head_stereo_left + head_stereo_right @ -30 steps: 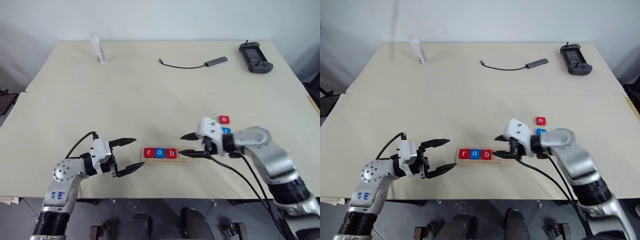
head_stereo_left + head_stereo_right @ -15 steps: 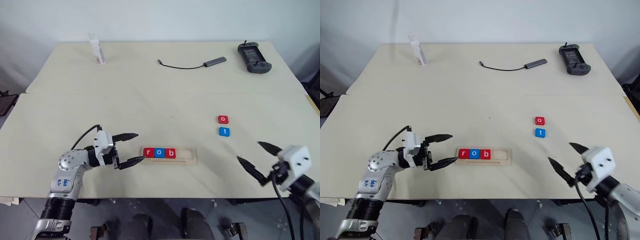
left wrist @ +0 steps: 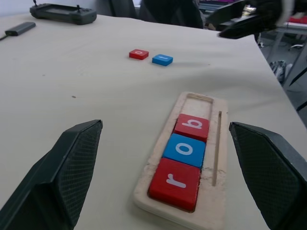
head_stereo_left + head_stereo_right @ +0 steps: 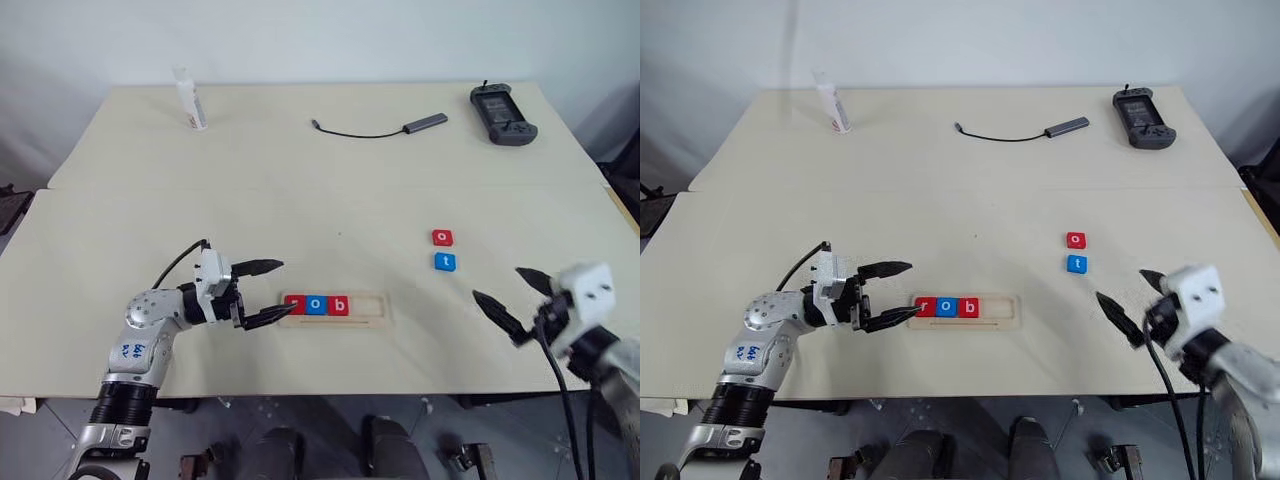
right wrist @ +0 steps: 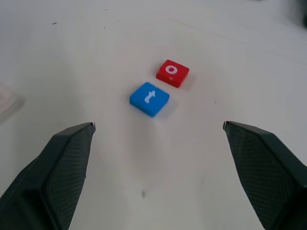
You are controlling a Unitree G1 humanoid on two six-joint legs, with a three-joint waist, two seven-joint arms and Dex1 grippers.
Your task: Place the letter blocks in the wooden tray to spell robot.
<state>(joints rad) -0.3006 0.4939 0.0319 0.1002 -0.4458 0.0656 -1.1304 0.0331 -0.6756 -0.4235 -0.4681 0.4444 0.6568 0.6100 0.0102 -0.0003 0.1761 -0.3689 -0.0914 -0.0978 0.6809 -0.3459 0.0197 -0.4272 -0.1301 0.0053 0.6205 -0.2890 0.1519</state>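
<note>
Tray (image 4: 370, 309) lower centre holds r, o, b. Red o (image 4: 443, 237), blue t (image 4: 446, 262) loose, centre right. Left gripper (image 4: 270, 292), right gripper (image 4: 509, 297) both wide, empty.

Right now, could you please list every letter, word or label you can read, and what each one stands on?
"r": red tile in the wooden tray.
"o": blue tile beside it.
"b": red tile, third.
"o": loose red tile on the table.
"t": loose blue tile.
Left forearm handwriting: unreadable.

Wooden tray (image 4: 370, 318): tiles "r" (image 3: 175, 180), "o" (image 3: 185, 149), "b" (image 3: 193, 126). Tabletop, right: red tile "o" (image 5: 172, 72), blue tile "t" (image 5: 149, 98).
</note>
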